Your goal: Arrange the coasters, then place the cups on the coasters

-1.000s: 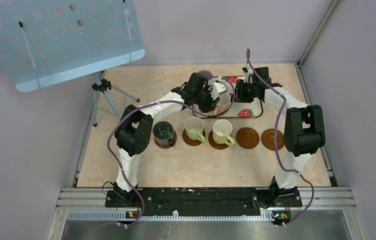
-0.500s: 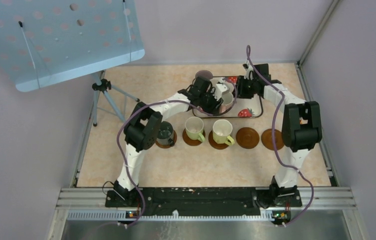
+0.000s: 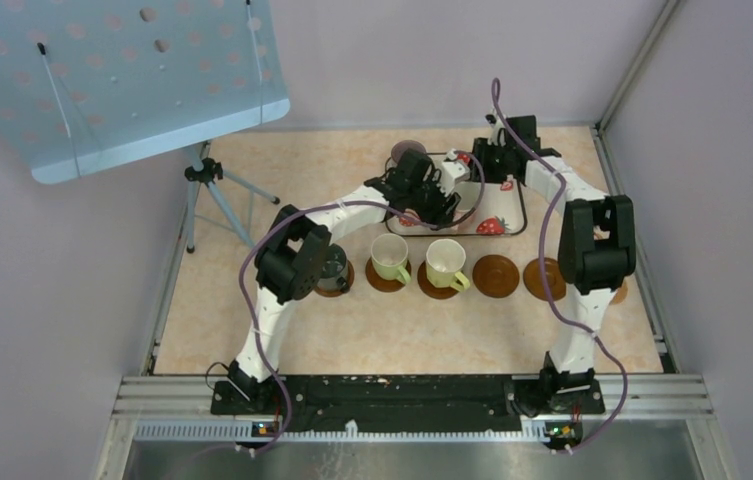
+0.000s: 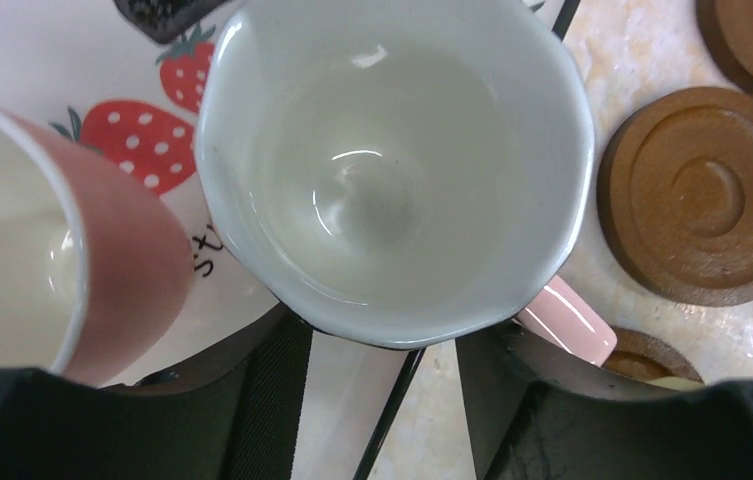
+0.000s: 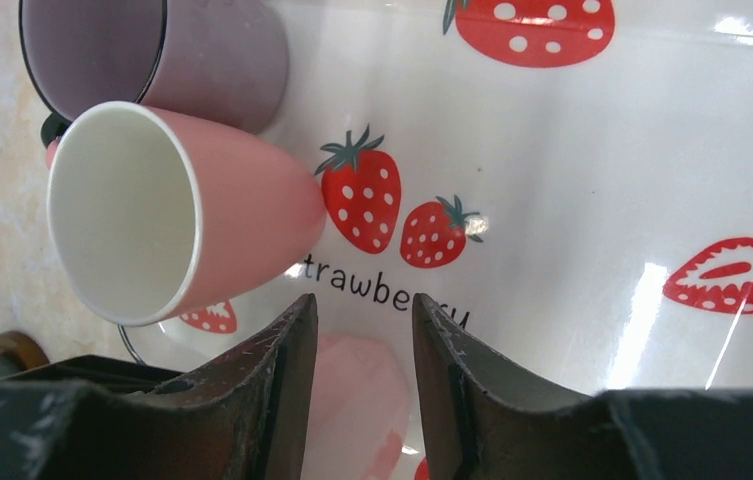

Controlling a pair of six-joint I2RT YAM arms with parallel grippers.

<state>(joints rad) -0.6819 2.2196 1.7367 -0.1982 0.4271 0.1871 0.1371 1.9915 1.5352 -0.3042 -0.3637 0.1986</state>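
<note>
A pink cup (image 4: 392,180) with a white inside stands at the near edge of the strawberry tray (image 4: 102,50). My left gripper (image 4: 384,345) is open. Its fingers (image 4: 267,400) reach under that cup's near rim, and the handle (image 4: 567,320) lies right of them. A second pink cup (image 4: 12,250) stands beside it. My right gripper (image 5: 364,300) hangs open and empty over the tray (image 5: 572,150), next to a pink cup (image 5: 152,215) and a mauve cup (image 5: 152,60). Two yellow-green cups (image 3: 389,257) (image 3: 445,263) sit on coasters. A dark cup (image 3: 332,268) is half hidden by my left arm. Three coasters (image 3: 496,275) (image 3: 546,278) are bare.
Both grippers (image 3: 440,200) (image 3: 477,165) crowd over the tray (image 3: 507,205) at the back of the table. A tripod (image 3: 207,190) holding a pale blue perforated board (image 3: 112,80) stands at the back left. Walls close in the right and far sides.
My left arm has stretched farther over the tray and its jaws have parted. My right gripper has drawn back toward the tray's far edge.
</note>
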